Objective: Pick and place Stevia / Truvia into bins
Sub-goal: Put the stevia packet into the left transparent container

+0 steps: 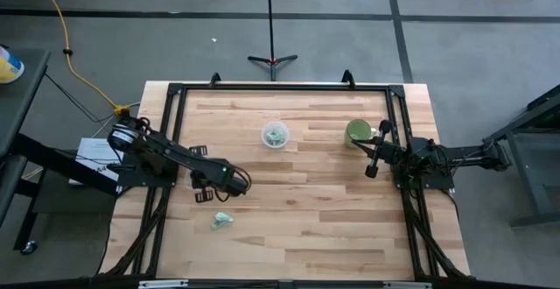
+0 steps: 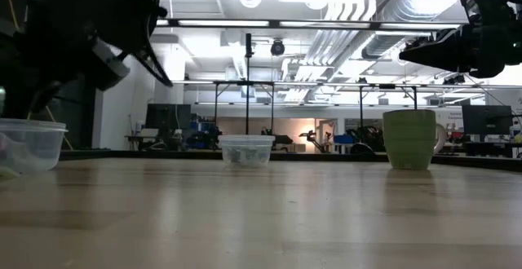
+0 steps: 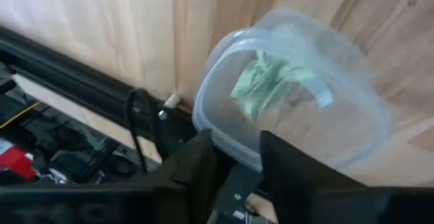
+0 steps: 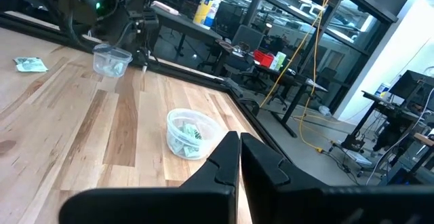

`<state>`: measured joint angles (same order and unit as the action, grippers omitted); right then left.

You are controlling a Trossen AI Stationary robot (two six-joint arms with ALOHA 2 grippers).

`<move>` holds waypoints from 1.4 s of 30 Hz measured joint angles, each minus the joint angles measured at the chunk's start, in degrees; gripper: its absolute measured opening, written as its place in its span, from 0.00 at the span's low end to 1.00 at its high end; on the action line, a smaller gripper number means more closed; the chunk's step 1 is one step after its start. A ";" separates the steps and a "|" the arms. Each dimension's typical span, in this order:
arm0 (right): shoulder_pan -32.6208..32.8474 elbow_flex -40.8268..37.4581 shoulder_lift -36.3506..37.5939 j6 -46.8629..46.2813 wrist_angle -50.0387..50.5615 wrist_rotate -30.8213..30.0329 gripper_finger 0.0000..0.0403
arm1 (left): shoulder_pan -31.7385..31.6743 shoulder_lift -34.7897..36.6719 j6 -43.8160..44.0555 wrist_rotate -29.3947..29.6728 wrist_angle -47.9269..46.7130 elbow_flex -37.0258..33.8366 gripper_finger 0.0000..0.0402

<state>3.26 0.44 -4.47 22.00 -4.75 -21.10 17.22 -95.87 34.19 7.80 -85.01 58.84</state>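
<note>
Green-and-white sachets (image 3: pixel 268 81) lie inside a clear cup (image 3: pixel 298 95) near the tabletop's (image 1: pixel 306 210) left edge. The left hand (image 3: pixel 234 159) hovers just beside its rim, fingers narrowly parted and holding nothing. A second clear cup (image 1: pixel 276 134) with sachets stands mid-tabletop toward the back. One sachet (image 4: pixel 30 64) lies loose on the wood. The right hand (image 4: pixel 240 157), fingers nearly together and holding nothing, waits beside a green cup (image 1: pixel 358 131).

Sachets (image 2: pixel 245 154) in cup (image 2: pixel 246 149) blurry
</note>
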 joint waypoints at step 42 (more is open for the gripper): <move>0.01 0.00 0.00 -0.02 -0.18 -0.17 0.02 | 9.06 0.12 8.79 -17.80 40.44 -1.54 0.65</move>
<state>3.27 0.45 -4.47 21.98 -4.93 -21.28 26.28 -95.74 42.99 -10.00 -44.57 57.30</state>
